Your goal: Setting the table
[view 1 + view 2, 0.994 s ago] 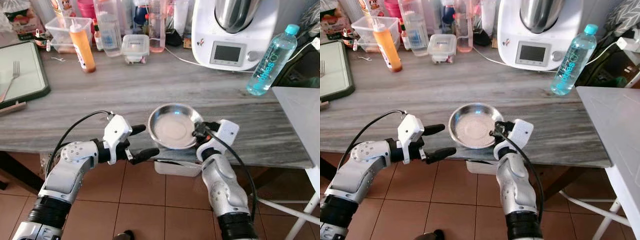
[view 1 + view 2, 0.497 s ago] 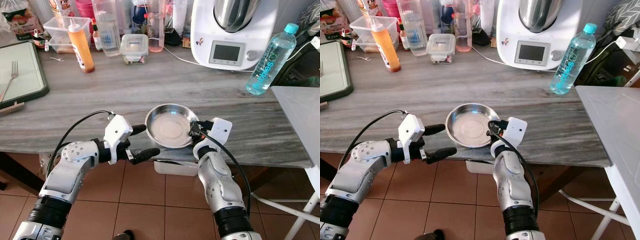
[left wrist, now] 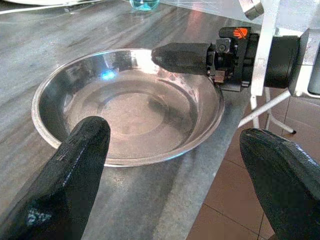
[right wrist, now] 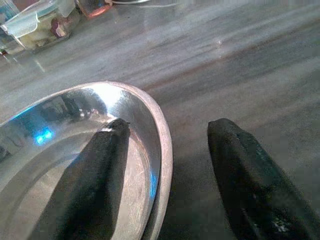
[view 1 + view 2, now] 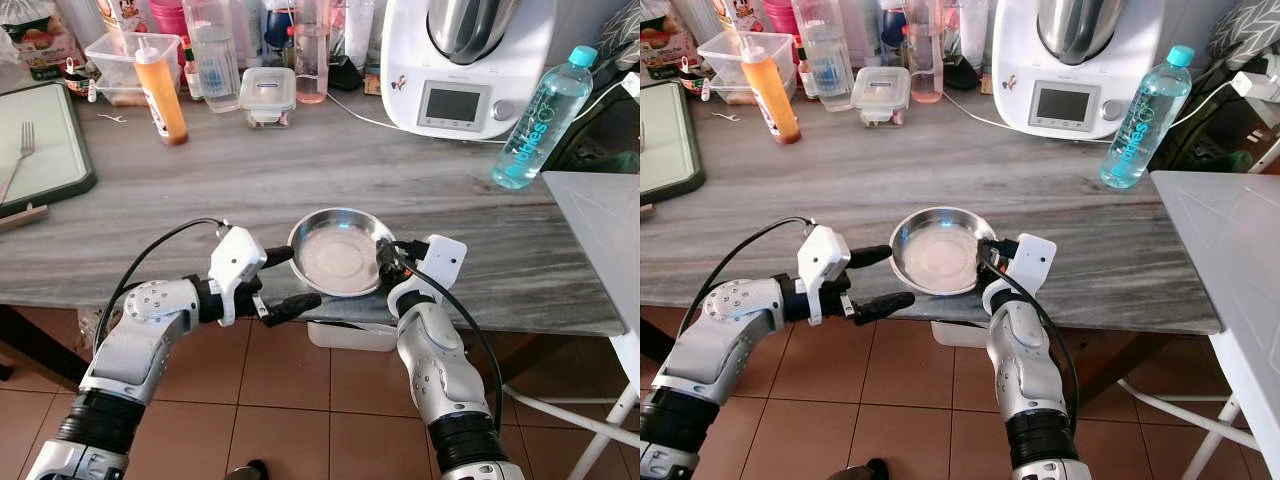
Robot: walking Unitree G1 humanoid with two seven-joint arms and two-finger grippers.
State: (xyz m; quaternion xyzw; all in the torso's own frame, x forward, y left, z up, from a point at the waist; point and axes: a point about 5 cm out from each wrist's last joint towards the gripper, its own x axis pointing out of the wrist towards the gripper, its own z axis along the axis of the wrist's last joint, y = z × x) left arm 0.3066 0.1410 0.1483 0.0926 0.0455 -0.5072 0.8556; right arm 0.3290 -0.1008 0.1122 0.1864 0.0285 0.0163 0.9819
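Steel bowl (image 5: 340, 253) sits on grey counter (image 5: 300, 180) near front edge, empty, round, so no long axis. Right gripper (image 4: 167, 180) straddles bowl's right rim: one finger inside, other outside on counter, jaws apart, not yet clamped. Left gripper (image 5: 283, 280) at bowl's left, just off front edge, fingers spread wide, holding nothing. Right arm nearer; likely next step is pinching rim.

The steel bowl (image 4: 75, 165) is running off the edge of the right wrist view, one black finger (image 4: 95, 185) covering part of its inside. The fork (image 5: 18, 160) is lying half cut off, and the right gripper (image 5: 384, 262) is mostly hiding behind its white wrist housing (image 5: 440, 258).
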